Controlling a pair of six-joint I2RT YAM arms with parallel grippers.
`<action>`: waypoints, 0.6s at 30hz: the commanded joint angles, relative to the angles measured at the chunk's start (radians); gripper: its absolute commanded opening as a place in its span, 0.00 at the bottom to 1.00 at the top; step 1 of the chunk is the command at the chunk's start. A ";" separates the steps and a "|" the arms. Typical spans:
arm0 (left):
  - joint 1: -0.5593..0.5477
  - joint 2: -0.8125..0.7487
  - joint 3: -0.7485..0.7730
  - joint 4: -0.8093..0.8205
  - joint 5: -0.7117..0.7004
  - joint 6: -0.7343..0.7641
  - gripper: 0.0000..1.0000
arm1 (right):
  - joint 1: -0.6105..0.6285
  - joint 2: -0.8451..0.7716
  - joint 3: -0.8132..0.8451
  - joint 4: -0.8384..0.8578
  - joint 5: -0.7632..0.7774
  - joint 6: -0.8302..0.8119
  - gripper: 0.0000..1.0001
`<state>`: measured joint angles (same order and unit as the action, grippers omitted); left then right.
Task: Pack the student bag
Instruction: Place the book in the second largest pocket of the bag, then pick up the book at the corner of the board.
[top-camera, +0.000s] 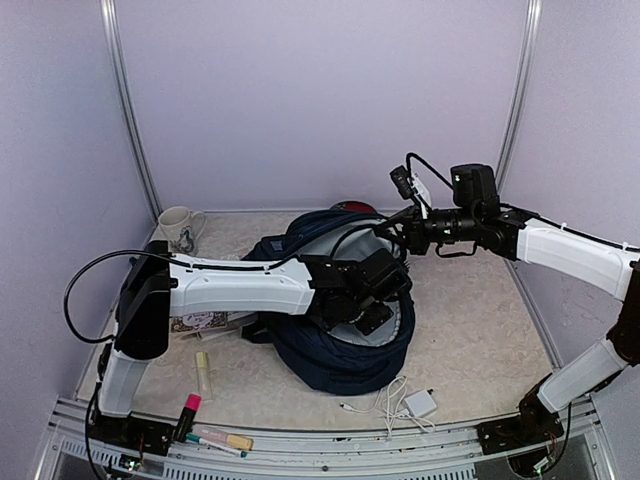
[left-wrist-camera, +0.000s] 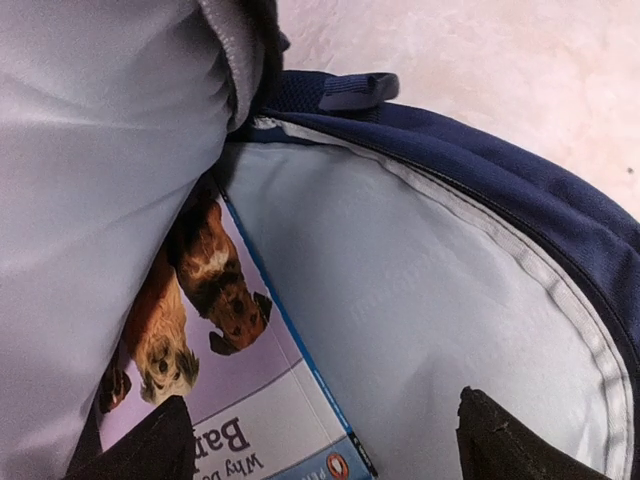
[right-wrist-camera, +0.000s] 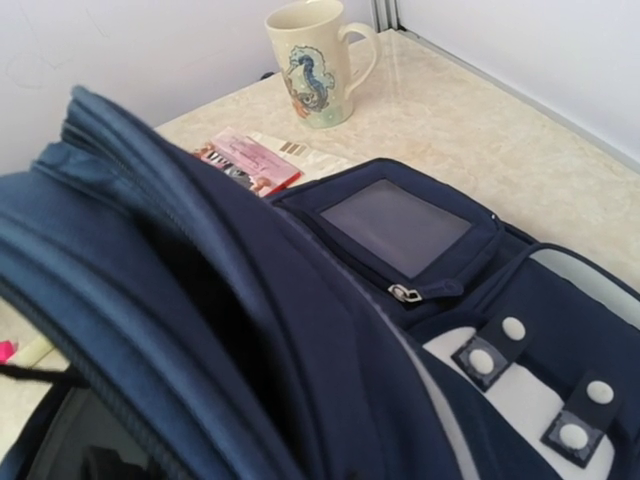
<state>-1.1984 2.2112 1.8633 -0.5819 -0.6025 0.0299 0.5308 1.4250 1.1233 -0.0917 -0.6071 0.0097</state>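
Student bag (top-camera: 335, 365), a large dark navy fabric backpack with pale grey lining, is seen lying at the middle of the beige speckled tabletop (top-camera: 480, 330), its main compartment gaping upward. The left gripper (left-wrist-camera: 322, 448) is positioned inside that opening, its two black fingers (left-wrist-camera: 140, 445) spread wide with nothing gripped between them. Below them, at seven o'clock in the left wrist view, a lavender paperback book (left-wrist-camera: 235, 380) with dogs on its cover is tucked against the lining. The right gripper (top-camera: 408, 232) is placed at the bag's rim at one o'clock, jaws closed on the navy fabric, which is raised there; the fingertips themselves are hidden by cloth in the right wrist view. A cream ceramic mug (top-camera: 180, 228) printed with a blue seahorse stands at ten o'clock from the bag, well apart. A white charger block (top-camera: 420, 403) with its loose cable lies at five o'clock, near the bag. A pink-capped marker (top-camera: 188, 410) and a pale yellow stick (top-camera: 203, 372) lie at eight o'clock.
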 joint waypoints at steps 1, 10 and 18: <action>-0.050 -0.201 -0.169 0.241 0.093 0.157 0.88 | 0.011 -0.026 0.053 0.099 -0.056 0.024 0.00; -0.013 -0.295 -0.375 0.081 -0.017 0.474 0.56 | 0.011 -0.029 0.054 0.078 -0.069 0.012 0.00; 0.015 -0.165 -0.388 0.121 -0.084 0.605 0.56 | 0.011 -0.031 0.047 0.068 -0.080 0.010 0.00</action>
<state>-1.1904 1.9911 1.4792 -0.4629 -0.6617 0.5510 0.5343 1.4250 1.1229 -0.1051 -0.6189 0.0029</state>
